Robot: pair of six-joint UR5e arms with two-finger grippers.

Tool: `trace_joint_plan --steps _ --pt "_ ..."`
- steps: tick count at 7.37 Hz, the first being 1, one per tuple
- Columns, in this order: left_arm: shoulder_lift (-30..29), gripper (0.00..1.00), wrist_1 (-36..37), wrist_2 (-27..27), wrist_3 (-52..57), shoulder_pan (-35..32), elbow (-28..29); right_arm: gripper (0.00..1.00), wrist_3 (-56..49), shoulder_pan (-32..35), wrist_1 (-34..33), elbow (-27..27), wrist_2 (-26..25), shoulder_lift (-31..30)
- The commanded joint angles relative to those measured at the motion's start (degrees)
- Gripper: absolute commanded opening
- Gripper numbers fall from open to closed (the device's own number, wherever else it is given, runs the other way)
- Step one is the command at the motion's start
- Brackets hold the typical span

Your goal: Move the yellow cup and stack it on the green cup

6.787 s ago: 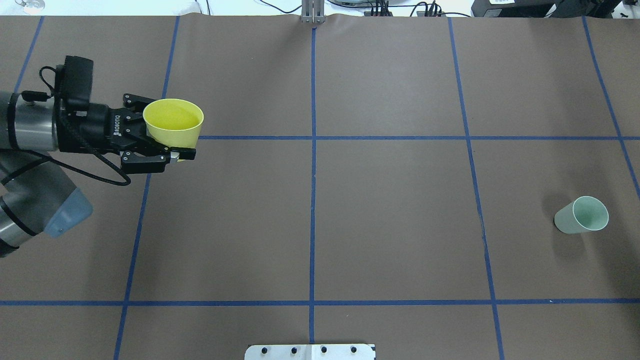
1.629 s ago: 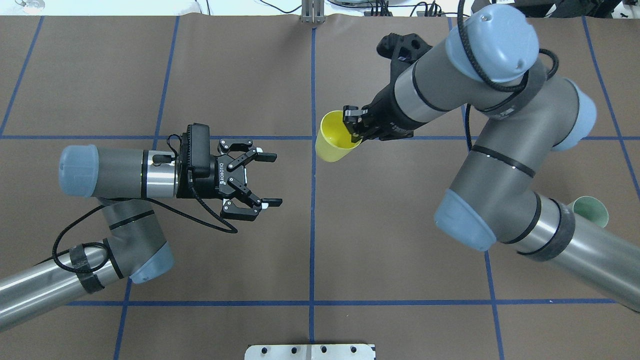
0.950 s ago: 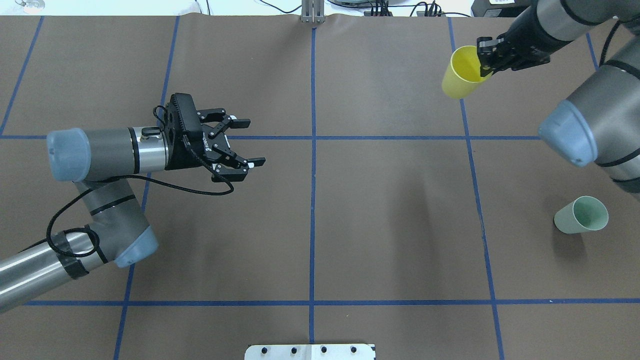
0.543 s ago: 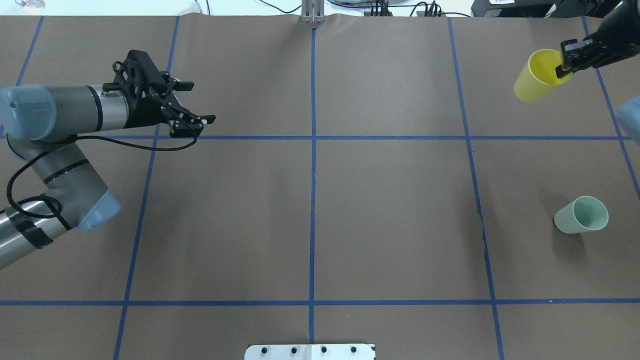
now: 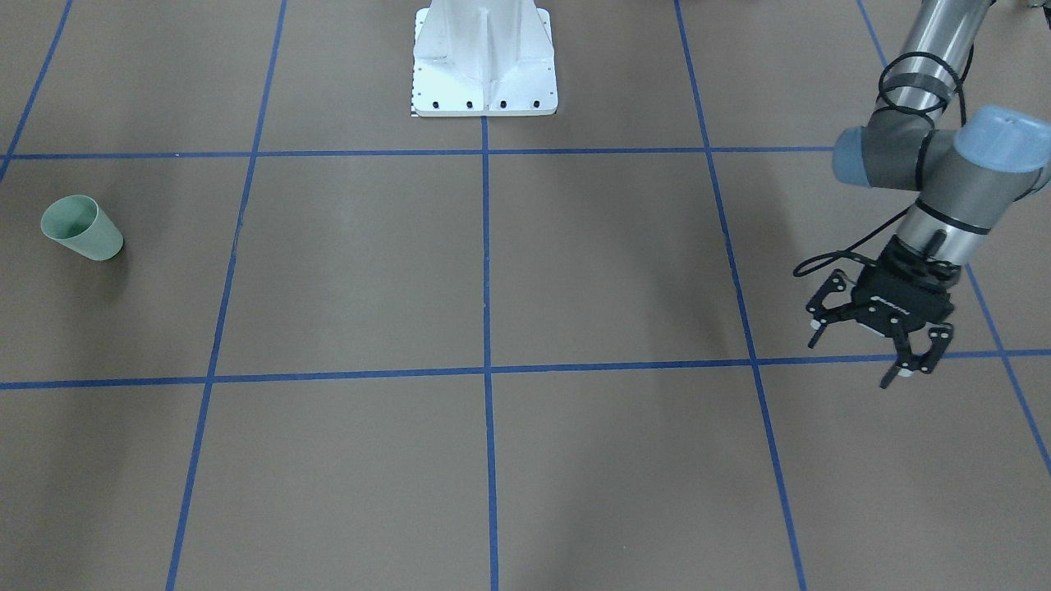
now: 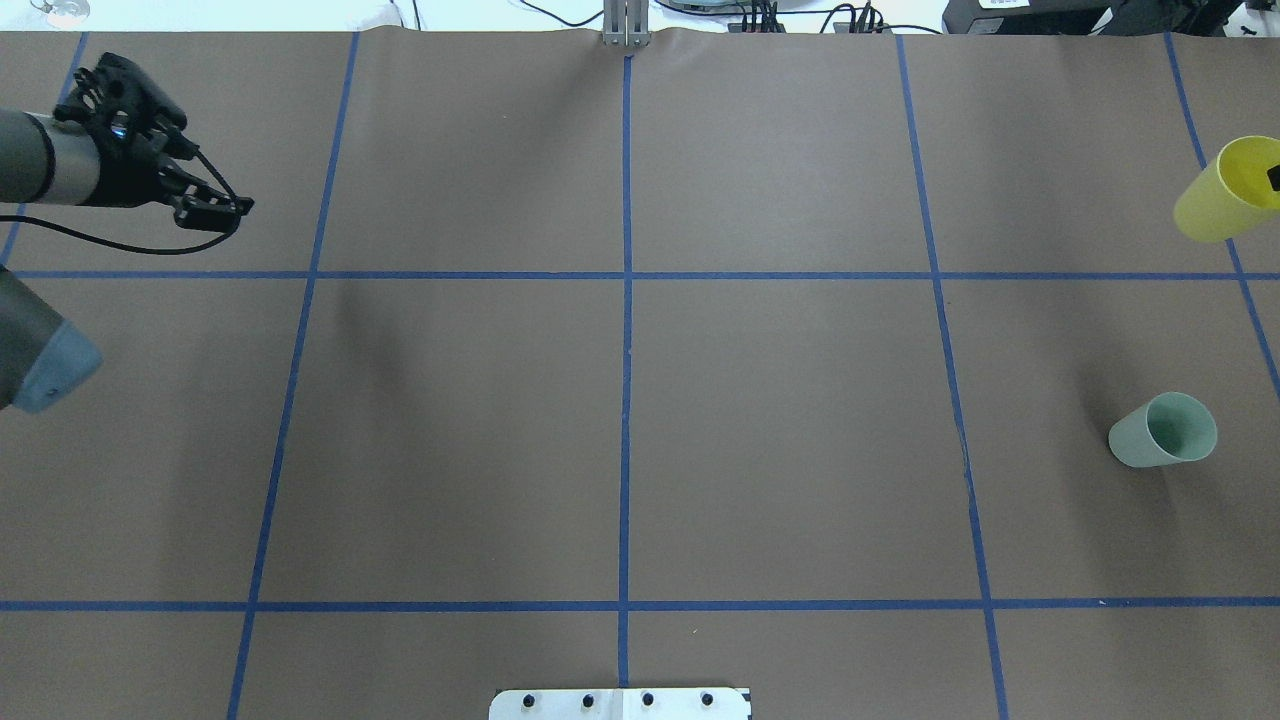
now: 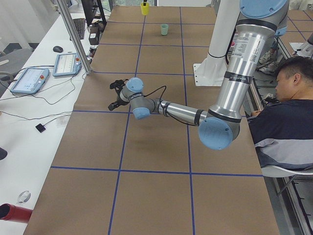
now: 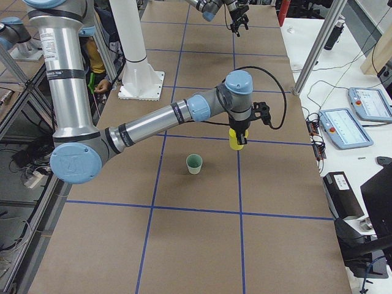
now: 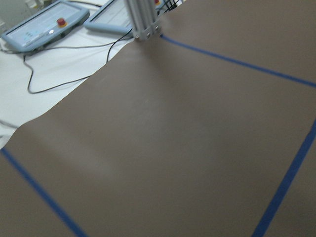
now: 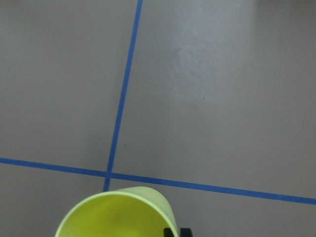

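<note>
My right fingers [image 10: 173, 232] are clamped on the rim of the yellow cup [image 6: 1225, 195], which hangs under them, up off the worktop [image 6: 780, 420]. The green cup [image 6: 1163, 430] stands by itself nearby, not touching it. My left fingers [image 5: 920, 351] are spread wide, far off at the other end.

We see left gripper [image 5: 858, 351] hanging with jaws spread wide; right gripper [image 8: 239, 138] points down, seemingly pinching the yellow cup [image 6: 1222, 195] rim.
</note>
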Motion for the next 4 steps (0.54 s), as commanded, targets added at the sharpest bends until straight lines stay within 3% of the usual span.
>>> trace_joint_plan --steps 1,4 --pt "5.3 1.00 7.2 -3.7 8.1 -8.4 -0.8 0.00 -1.7 2.2 0.2 2.3 2.1 -3.5" --pt "4.8 1.00 23.5 -15.9 27.2 -23.3 -1.2 0.00 -0.6 1.9 0.4 5.6 2.7 -9.0"
